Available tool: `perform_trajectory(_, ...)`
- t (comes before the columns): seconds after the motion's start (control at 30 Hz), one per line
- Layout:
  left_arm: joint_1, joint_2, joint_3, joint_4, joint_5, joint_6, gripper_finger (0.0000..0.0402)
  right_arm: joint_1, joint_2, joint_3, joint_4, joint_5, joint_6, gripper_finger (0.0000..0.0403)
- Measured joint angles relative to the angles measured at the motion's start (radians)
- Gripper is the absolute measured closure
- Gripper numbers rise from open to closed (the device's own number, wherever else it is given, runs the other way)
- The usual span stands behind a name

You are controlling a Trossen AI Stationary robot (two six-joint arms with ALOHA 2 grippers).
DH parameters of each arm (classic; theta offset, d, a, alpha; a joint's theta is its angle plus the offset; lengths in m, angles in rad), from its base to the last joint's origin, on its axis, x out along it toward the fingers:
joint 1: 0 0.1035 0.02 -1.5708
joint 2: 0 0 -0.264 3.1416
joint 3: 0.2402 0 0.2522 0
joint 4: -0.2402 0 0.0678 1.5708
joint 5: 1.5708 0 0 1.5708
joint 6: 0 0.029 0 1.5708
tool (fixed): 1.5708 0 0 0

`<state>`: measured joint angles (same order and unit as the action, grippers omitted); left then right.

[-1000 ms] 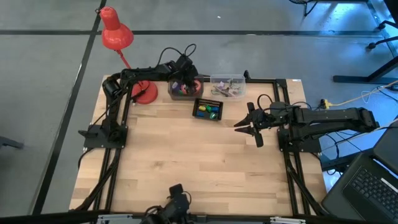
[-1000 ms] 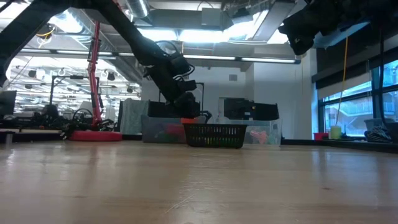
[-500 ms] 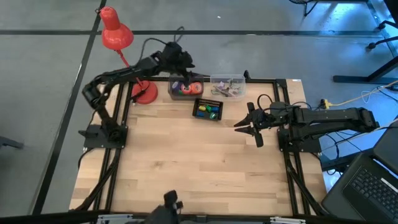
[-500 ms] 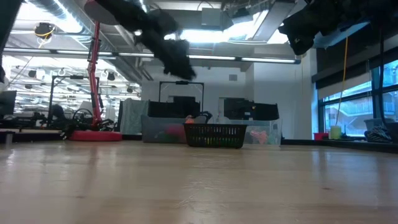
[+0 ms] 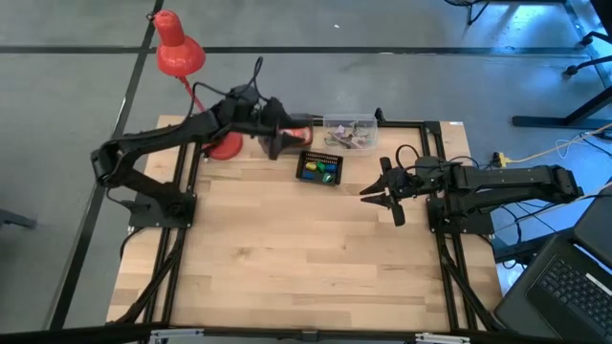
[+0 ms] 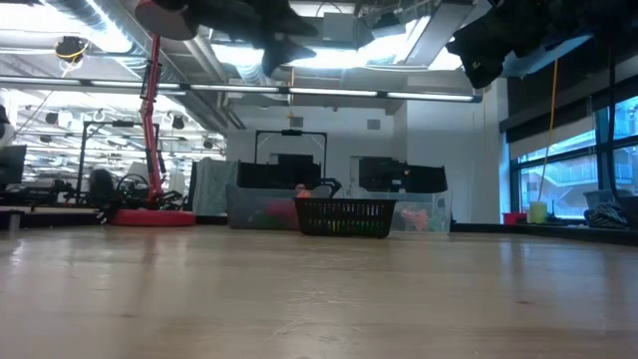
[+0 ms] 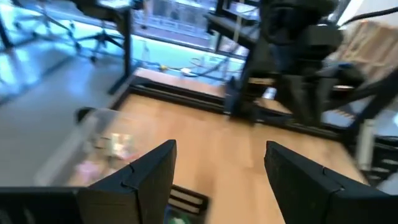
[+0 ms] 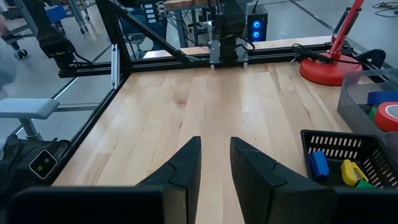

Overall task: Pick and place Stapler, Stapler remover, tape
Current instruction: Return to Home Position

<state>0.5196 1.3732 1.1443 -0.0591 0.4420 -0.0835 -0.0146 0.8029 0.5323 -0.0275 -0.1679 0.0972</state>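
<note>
Along the bench's back edge, my left gripper (image 7: 221, 148) hangs spread and empty above the bin (image 8: 352, 94) holding the tape (image 8: 389, 117). Swinging home too low, I could clip that bin or the black basket (image 5: 318, 168). My right gripper (image 8: 216, 148) waits by the right edge, slightly parted and empty.

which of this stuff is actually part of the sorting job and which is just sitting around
Job things: black basket with blue mini-stapler inside; clear bin holding grey items; smoky bin with red tape; left tool, open, above that bin; right tool, open, over the right of the table.
Just lying about: red lamp; laptop.
</note>
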Motion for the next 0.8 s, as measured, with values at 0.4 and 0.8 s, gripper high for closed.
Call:
perform_trajectory(0.4, -0.113, -0.048, -0.009, -0.028, 0.133, -0.377, 0.0166, 0.0, 0.0, 0.0, 0.0, 0.0, -0.001, 0.0315)
perform_trajectory(0.8, -0.266, -0.489, -0.186, -0.089, 0.033, 0.144, 0.0167, 0.0, 0.0, 0.0, 0.0, 0.0, -0.001, 0.0315)
